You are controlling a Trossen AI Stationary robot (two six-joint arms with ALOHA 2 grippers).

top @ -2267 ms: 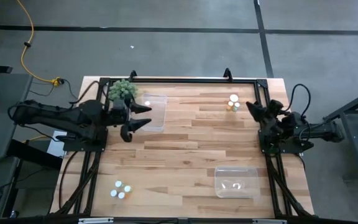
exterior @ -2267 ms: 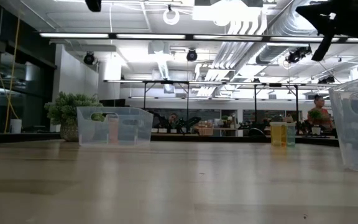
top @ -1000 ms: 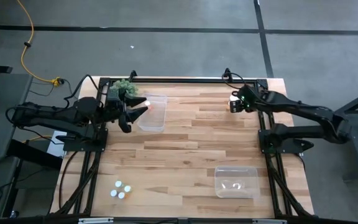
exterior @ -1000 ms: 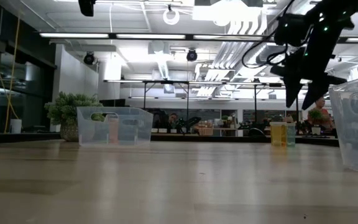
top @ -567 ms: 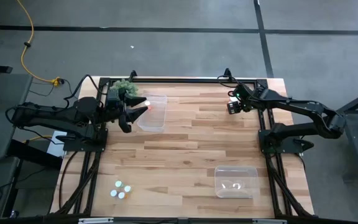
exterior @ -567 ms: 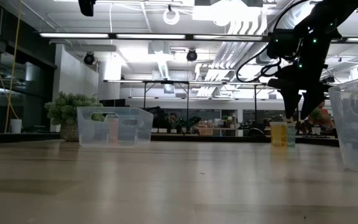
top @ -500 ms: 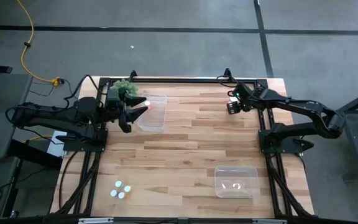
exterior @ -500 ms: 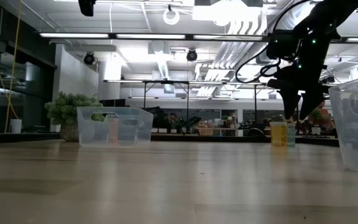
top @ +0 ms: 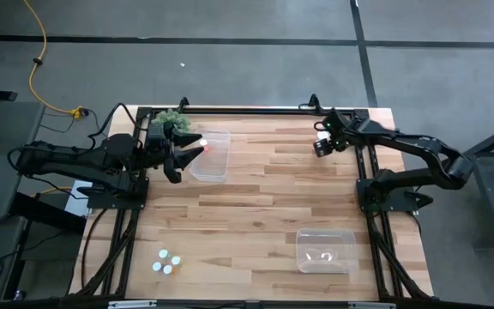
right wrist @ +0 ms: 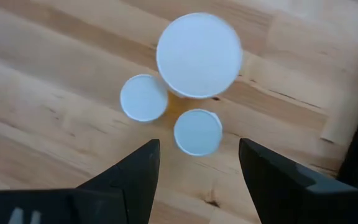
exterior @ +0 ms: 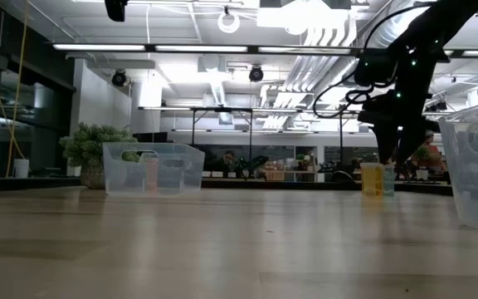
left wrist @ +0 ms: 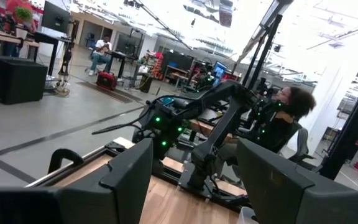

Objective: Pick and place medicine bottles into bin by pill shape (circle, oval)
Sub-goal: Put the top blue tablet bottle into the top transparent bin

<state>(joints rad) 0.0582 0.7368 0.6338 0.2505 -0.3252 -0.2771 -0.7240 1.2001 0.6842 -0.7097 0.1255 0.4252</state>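
Reached the right gripper (top: 320,144) out from its folded rest beside the right frame post to the far right corner of the table (top: 256,215), directly above the cluster of three white-capped medicine bottles (right wrist: 189,87), and lowered it over the last second until the fingertips hung just over the caps. Jaws spread open, nothing between them; one large cap and two small ones visible past the fingers (right wrist: 135,171), bottles upright and touching. Kept the left gripper (top: 197,148) above the rim of the far-left clear bin (top: 217,159) beside the green plant (top: 168,123); jaws open and empty. Left undisturbed a second bottle group (top: 166,261) at the near left and the near-right bin (top: 326,250).
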